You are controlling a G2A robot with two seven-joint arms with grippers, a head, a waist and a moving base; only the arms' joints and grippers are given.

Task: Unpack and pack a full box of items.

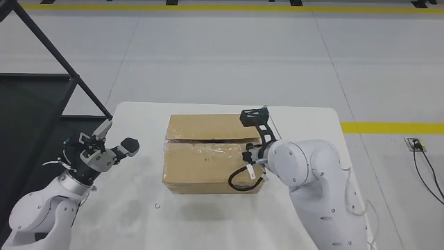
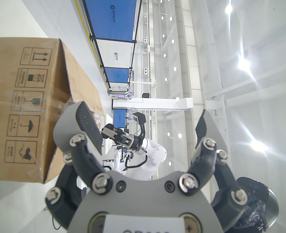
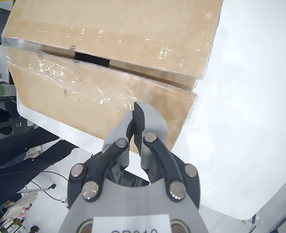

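At the left of the top view you see the left claw released, its fingers spread wide, over the bench and apart from the cardboard box. The box sits mid-bench, its taped top flaps down with a dark gap along the seam. At its right end, your right claw is clenched on nothing, over the lower flap's corner.

A cardboard box sits at the middle of the table, with the left gripper apart at its left and the right gripper over its right end.
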